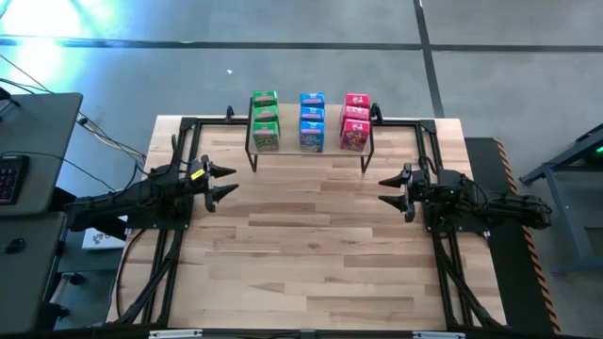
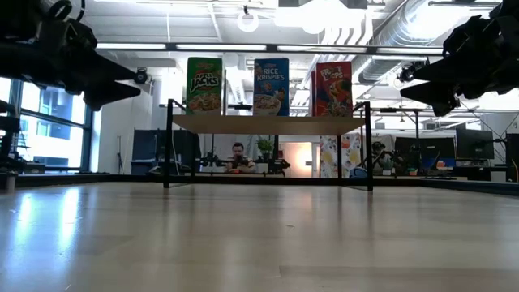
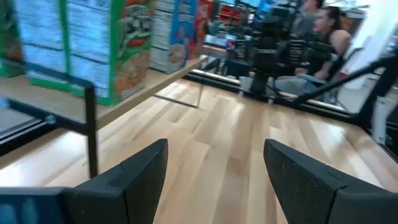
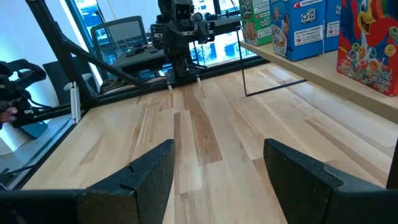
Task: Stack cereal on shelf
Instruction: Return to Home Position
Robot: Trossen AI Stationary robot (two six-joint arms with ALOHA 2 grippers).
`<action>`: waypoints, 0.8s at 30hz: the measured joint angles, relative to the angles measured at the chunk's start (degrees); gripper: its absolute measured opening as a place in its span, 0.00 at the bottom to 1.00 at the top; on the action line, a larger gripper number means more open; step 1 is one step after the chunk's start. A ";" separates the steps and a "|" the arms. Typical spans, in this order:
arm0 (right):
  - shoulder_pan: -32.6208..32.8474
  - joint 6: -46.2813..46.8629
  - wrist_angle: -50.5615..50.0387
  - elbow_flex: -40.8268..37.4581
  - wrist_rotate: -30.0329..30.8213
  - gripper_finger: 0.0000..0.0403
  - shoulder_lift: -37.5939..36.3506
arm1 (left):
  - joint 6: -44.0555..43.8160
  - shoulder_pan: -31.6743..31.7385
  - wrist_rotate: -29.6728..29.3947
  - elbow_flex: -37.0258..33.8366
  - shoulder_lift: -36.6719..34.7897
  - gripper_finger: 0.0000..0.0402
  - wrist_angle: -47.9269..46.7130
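The cereal boxes stand upright on the shelf [image 1: 311, 151] at the table's far edge, in a green row [image 1: 266, 121], a blue row [image 1: 312, 121] and a red-pink row [image 1: 355, 121]. The low view shows the front green [image 2: 203, 85], blue [image 2: 271, 86] and red-pink [image 2: 333, 89] boxes resting by their bases on the plank. My left gripper [image 1: 226, 183] hovers open near the table's left side. My right gripper [image 1: 386, 191] hovers open near the right side. Both are above the tabletop, nearer than the shelf, and hold nothing.
The wooden tabletop [image 1: 311, 254] stretches bare between the arms and toward the near edge. Black frame rails [image 1: 155, 273] run along both sides. A desk with a keyboard [image 1: 9, 174] sits left of the table. People sit in the room beyond [image 2: 238, 158].
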 joint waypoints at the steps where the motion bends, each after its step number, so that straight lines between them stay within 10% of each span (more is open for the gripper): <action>1: 0.00 -0.01 0.00 0.00 0.00 0.59 0.00 | -0.48 0.01 -0.65 0.02 0.21 0.64 0.05; 24: 0.00 -0.01 0.00 0.00 0.00 0.59 0.00 | -0.77 0.02 -0.51 0.04 0.39 0.64 -0.04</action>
